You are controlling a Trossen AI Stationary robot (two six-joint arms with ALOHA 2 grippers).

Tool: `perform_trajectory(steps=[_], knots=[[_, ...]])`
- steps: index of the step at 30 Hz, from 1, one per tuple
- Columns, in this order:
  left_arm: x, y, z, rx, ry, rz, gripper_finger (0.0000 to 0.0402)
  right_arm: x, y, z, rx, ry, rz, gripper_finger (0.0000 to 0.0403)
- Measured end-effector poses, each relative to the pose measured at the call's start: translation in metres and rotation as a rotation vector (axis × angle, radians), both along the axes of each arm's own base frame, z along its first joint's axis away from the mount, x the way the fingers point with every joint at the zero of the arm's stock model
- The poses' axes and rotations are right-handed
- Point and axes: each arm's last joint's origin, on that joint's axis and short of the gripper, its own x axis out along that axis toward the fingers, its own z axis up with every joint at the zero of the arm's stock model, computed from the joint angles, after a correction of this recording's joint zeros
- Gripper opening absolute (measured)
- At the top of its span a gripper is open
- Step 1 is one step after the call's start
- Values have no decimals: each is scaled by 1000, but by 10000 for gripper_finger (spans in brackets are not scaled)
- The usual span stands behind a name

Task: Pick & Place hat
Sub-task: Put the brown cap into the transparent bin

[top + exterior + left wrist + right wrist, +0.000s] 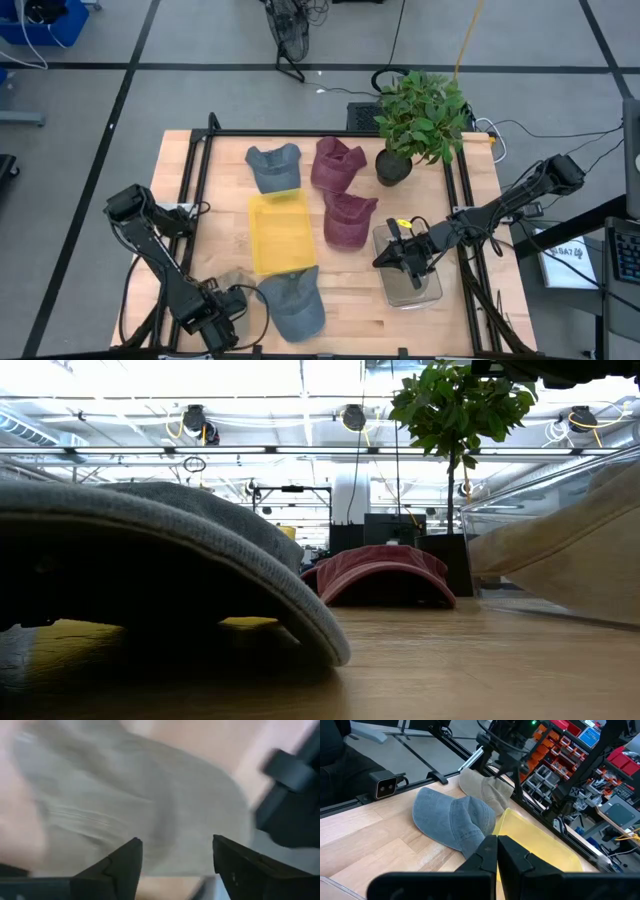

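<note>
You have soft cloth caps spread over a pale wooden table [350,290]: two faded maroon caps [340,165] beside a potted plant [420,115], a slate-blue cap [272,165] at the far side, and another slate-blue cap [295,305] at the near edge, its crown rounded and its brim curved. Between them lies a flat yellow tray [278,232] with a low rim. A clear, hard-walled bin [405,270] stands on the right.

Your left gripper [175,857] sits at the near left corner with its fingers [122,862] spread apart, holding nothing. Just past them lies a beige cap [135,805] of woven, stitched fabric. You cannot tell from its blurred wrist view whether the tips touch the cloth.

Your right gripper [497,845] hangs over the clear bin with its jaws pressed together, empty.

From above, the beige cap [233,280] shows only as a pale patch beside the near blue cap. The right wrist view shows it plainly, lying against that blue cap [452,822] under the left arm. The low view adds pale cloth [580,550] inside the clear bin.
</note>
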Motion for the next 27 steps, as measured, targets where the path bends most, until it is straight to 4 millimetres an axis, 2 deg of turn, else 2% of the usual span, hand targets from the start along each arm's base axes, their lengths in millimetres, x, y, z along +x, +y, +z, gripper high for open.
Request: perform_trajectory(steps=[8, 20, 23, 27], knots=[[-15, 2, -15, 64, 26, -38, 268, 0, 0, 0, 2, 3, 1, 2], [-18, 4, -41, 2, -5, -35, 268, 0, 0, 0, 2, 1, 1, 1], [-18, 3, -43, -16, -14, -46, 242, 0, 0, 0, 1, 1, 1, 1], [-18, 3, -43, -22, -18, -103, 152, 0, 0, 0, -2, 0, 2, 2]])
